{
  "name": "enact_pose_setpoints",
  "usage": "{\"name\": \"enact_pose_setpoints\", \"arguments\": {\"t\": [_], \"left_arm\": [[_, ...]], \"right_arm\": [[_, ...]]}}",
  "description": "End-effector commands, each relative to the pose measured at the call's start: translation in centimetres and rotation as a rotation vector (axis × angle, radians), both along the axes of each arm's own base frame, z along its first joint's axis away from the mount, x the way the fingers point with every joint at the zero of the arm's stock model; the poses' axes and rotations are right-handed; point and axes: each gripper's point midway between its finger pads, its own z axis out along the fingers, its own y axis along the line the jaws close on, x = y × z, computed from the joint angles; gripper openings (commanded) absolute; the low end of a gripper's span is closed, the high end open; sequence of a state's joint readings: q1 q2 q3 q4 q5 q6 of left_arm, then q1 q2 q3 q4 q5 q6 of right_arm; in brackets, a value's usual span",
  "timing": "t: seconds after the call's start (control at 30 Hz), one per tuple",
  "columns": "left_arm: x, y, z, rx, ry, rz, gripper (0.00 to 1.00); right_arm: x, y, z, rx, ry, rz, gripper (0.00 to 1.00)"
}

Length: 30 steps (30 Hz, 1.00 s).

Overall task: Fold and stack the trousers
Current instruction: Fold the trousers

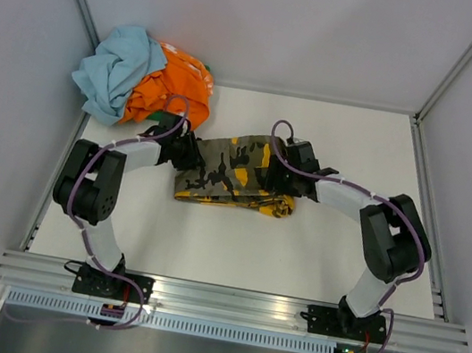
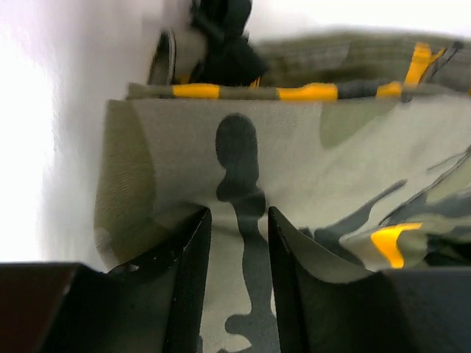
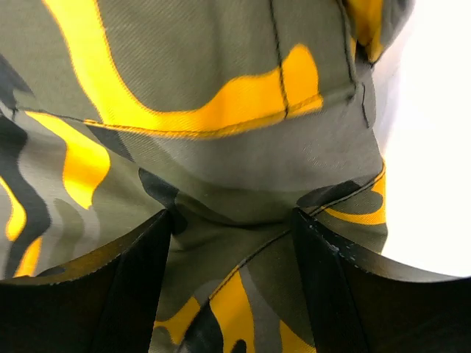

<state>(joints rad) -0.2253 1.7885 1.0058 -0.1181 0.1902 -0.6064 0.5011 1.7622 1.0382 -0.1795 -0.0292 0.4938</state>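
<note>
While both arms bend inward, left end effector (image 2: 239, 283) and right end effector (image 3: 229, 287) each sit partly open at the trousers (image 1: 237, 172)

Both claws meet the folded trousers (image 1: 235, 172) on the table (image 1: 233, 249).

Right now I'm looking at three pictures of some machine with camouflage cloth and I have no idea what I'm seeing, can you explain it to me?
These are two robot arms bolted at the near edge of a white table. The wide picture is taken from above and behind them. The other two come from small cameras on each wrist, so the dark shapes at the bottom are each hand's own fingers.

In the middle lie the folded camouflage trousers. The left hand has its fingers against the cloth at one end; the right hand has its open fingers against it at the other end. Whether the left hand's grip is firm, I cannot tell.

At the far left corner sits a heap of other clothes, light blue and orange.
</note>
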Motion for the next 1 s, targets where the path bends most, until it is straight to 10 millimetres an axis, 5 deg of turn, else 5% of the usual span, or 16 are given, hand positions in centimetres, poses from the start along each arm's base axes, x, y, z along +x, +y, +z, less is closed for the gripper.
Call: {"name": "enact_pose_setpoints", "arguments": {"t": [0.0, 0.1, 0.17, 0.4, 0.57, 0.7, 0.87, 0.97], "left_arm": [[1.8, 1.0, 0.0, 0.064, -0.037, 0.022, 0.43], [1.5, 1.1, -0.1, 0.090, -0.010, -0.012, 0.43], [1.2, 0.9, 1.6, 0.098, -0.032, -0.047, 0.44], [1.1, 0.8, 10.6, 0.073, -0.223, -0.081, 0.70], [-0.1, 3.5, 11.8, 0.169, -0.250, 0.019, 0.75], [-1.7, 4.7, 8.4, 0.212, -0.171, 0.062, 0.78], [-3.3, 2.3, 7.0, 0.098, -0.159, -0.022, 0.69], [-4.5, -1.6, 8.4, 0.000, -0.230, -0.150, 0.50]], "right_arm": [[-1.2, -1.8, -2.1, -0.070, 0.047, 0.003, 0.73], [-0.2, -1.7, 0.2, -0.057, 0.014, -0.002, 0.81], [0.5, -1.6, 3.2, -0.046, -0.022, 0.002, 0.88], [3.2, -2.1, 10.8, 0.078, -0.135, 0.012, 0.95], [4.2, -2.4, 9.0, 0.069, -0.118, 0.016, 0.95], [4.8, -1.7, 5.6, 0.083, -0.072, 0.035, 0.95], [6.3, 0.0, 5.0, 0.147, -0.092, 0.073, 0.94], [7.7, -0.3, 4.4, 0.119, -0.108, 0.035, 0.77]]}}
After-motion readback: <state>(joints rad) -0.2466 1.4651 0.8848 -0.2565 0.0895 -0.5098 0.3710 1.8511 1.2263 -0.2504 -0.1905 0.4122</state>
